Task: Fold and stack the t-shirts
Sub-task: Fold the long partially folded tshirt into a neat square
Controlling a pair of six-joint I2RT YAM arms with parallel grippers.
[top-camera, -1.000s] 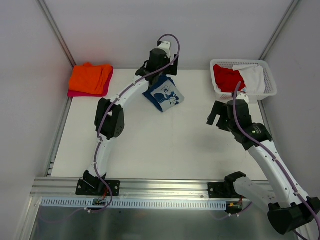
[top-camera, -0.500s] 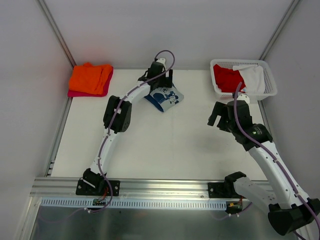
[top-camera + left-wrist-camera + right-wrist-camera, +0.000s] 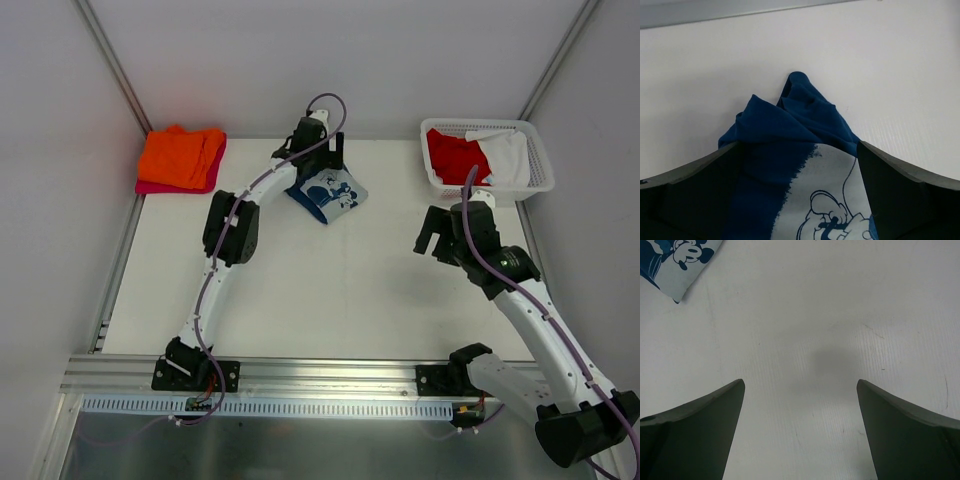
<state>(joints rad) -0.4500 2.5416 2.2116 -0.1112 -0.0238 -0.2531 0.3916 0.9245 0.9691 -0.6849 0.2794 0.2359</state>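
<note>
The navy t-shirt is seen as a small crumpled bundle at the far middle of the counter. A pale panel printed with a blue cartoon mouse is turned up, and plain navy folds are bunched behind it. It is straddled by the left gripper, whose fingers are spread wide on either side of the cloth. The right gripper is likewise spread, held over bare counter. In the white lattice basket at the far right, a red t-shirt and a white t-shirt are heaped. At the far left, an orange t-shirt is laid on a magenta-pink t-shirt.
</note>
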